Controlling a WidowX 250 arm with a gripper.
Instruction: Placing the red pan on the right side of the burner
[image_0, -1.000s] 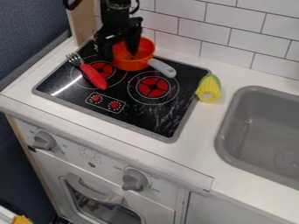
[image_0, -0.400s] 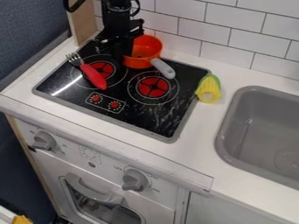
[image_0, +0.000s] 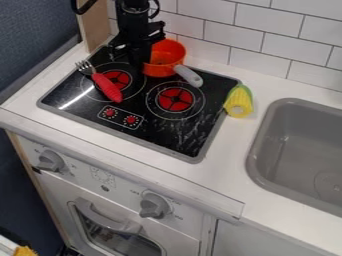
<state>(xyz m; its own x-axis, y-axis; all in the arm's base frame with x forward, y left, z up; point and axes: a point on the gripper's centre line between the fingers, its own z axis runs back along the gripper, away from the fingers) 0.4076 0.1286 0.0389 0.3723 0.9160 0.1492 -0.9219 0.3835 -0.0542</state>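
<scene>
The red-orange pan (image_0: 165, 67) sits upright at the back of the black cooktop (image_0: 180, 135), behind the right-hand red burner (image_0: 175, 99) and not centred on it. Its grey handle (image_0: 189, 76) points toward the front right, ending near that burner's rear edge. The black claw (image_0: 138, 61) hangs down at the pan's left side, close against it in this view; it is closed, though whether it has hold of the pan, I cannot tell. A toy fork with a red handle (image_0: 107, 87) lies slantwise over the left-hand burner (image_0: 116, 79), its grey tines toward the back left and its handle toward the front. At the cooktop's right edge is a yellow toy corn cob (image_0: 238, 104) with green at its far end. Farther right, a grey sink (image_0: 267, 150) is set into the white counter (image_0: 230, 145). White tiles (image_0: 260, 42) line the wall behind, and below the cooktop are two grey knobs (image_0: 154, 205) on the white front, above an oven door (image_0: 113, 235).
</scene>
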